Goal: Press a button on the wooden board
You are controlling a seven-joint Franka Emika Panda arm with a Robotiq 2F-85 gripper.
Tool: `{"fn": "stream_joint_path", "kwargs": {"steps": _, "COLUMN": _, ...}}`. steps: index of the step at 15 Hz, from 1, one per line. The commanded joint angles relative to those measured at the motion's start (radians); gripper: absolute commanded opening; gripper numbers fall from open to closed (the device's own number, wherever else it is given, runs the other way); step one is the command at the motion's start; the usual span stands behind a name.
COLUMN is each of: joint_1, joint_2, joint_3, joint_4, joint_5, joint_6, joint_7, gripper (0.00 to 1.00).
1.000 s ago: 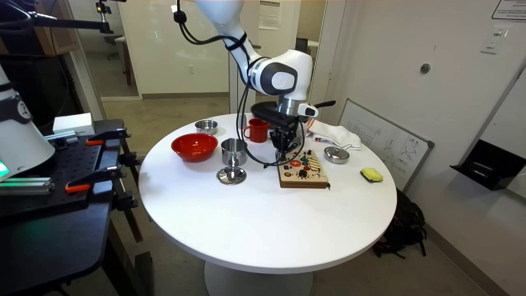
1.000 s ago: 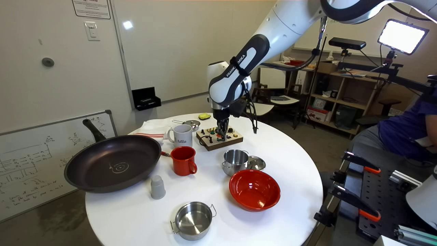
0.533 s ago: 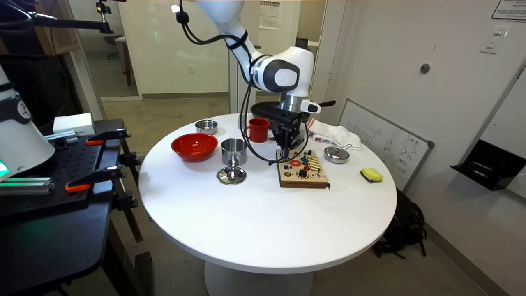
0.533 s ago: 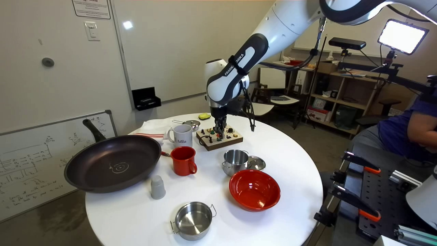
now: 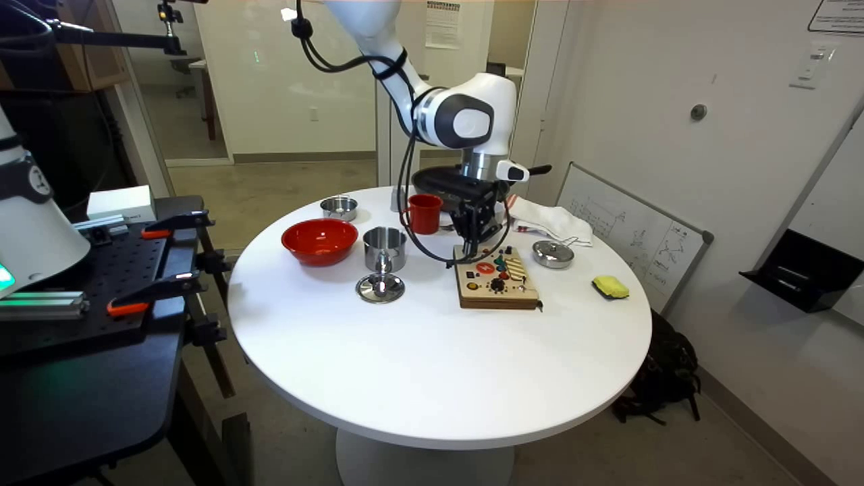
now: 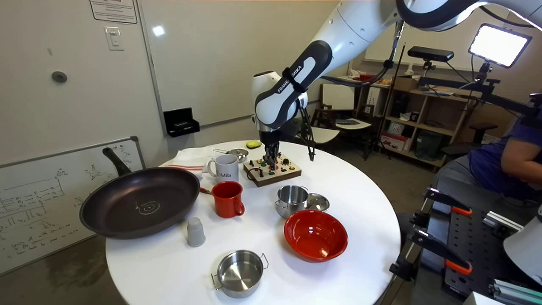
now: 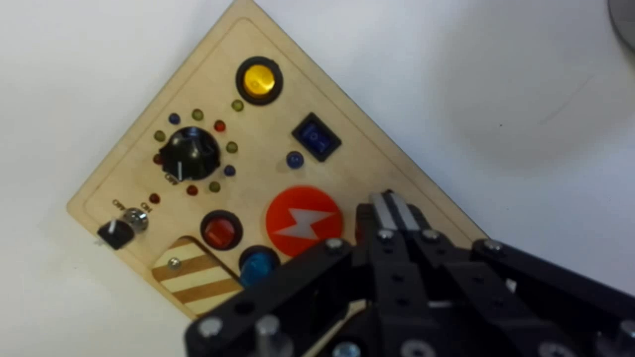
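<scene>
One wooden board (image 7: 265,144) lies flat beneath the tool (image 7: 394,212).

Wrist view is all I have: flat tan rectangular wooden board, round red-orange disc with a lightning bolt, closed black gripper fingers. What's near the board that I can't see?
Observer: In an exterior view, a white cylindrical mug with dark lettering stands upright to the left of the flat tan wooden board.
Operator: Anything soft out there?
Observer: Yes, a white cloth with red stripes lies on the round white table; it shows in both exterior views.
Operator: Cables?
Observer: Thin black cables hang below the white robot arm. I can't tell whether they touch the board.
</scene>
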Motion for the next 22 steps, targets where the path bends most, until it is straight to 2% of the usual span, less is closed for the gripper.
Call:
{"fn": "stream_joint_path", "kwargs": {"steps": 1, "joint_1": 0.003, "joint_2": 0.030, "joint_3": -0.002, "joint_4": 0.046, "joint_5": -0.015, "joint_6": -0.036, "joint_7": 0.001, "gripper": 0.04}}
{"fn": "stream_joint_path", "kwargs": {"steps": 5, "joint_1": -0.006, "joint_2": 0.054, "joint_3": 0.008, "joint_4": 0.058, "joint_5": -0.015, "joint_6": -0.021, "joint_7": -0.024, "gripper": 0.04}}
{"fn": "stream_joint_path", "kwargs": {"steps": 12, "joint_1": -0.011, "joint_2": 0.078, "joint_3": 0.007, "joint_4": 0.108, "joint_5": -0.012, "joint_6": -0.078, "joint_7": -0.040, "gripper": 0.04}}
{"fn": "stream_joint_path", "kwargs": {"steps": 17, "joint_1": 0.014, "joint_2": -0.003, "joint_3": -0.003, "joint_4": 0.050, "joint_5": -0.018, "joint_6": -0.135, "joint_7": -0.007, "gripper": 0.04}}
{"fn": "stream_joint_path", "kwargs": {"steps": 22, "joint_1": 0.045, "joint_2": -0.168, "joint_3": -0.016, "joint_4": -0.073, "joint_5": -0.025, "joint_6": -0.114, "joint_7": 0.055, "gripper": 0.03}}
